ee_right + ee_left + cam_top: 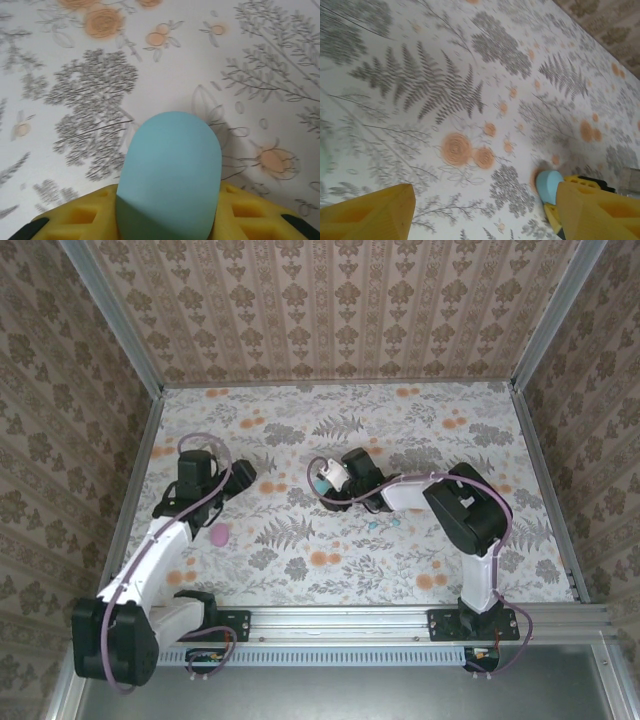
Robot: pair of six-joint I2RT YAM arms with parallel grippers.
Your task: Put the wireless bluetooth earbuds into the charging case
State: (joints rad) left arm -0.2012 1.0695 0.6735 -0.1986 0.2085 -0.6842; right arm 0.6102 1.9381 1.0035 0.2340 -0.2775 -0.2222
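I think I am at an early step: the case is in my grip, but no bud is in it yet. My right gripper [322,478] is squeezed tight on the blue case [170,170]. That arm bends at the elbow and reaches left to the middle of the table [450,410]. I cannot tell if the case is open. The earbuds [376,525], I think, are the tiny blue bits lying beside that arm, on its near side, but they are too small to be sure. A pink case [218,534] lies on the left. My left gripper [485,205] has its fingers wide apart and holds nothing. It hangs well above the table and points right. Next I must hold the case steady, then pinch one tiny bud very gently
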